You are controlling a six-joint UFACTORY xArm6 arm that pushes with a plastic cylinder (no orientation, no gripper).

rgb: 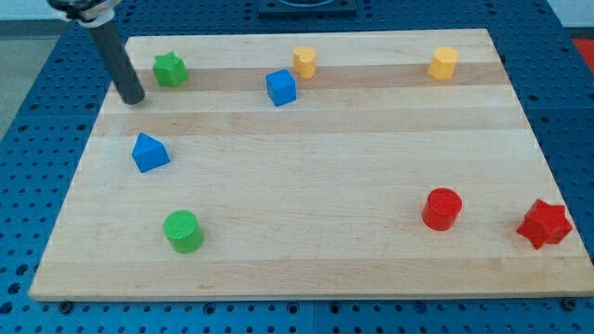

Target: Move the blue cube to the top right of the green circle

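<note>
Your rig carries no gripper, so swing my tip [135, 99] above the blue plastic cube [280, 87] and shove it toward the green plastic cylinder [183, 230].

The scene was brightly and evenly lit, apparently from above, with no dim corners. My tip [135, 99] cast only a faint, short shadow on the wooden board [306, 186] just beside it. The green star [169, 69], right of my tip, and the blue cube [280, 87], farther right, threw small soft shadows at their bases. The green circle [183, 231], well below my tip, did likewise. A mild sheen lay on the pale wood, without harsh glare. Focus was sharp across the board; the rod [119, 60] above my tip looked slightly soft. The board's edges narrowed toward the view's top, showing perspective but no obvious bending.
</note>
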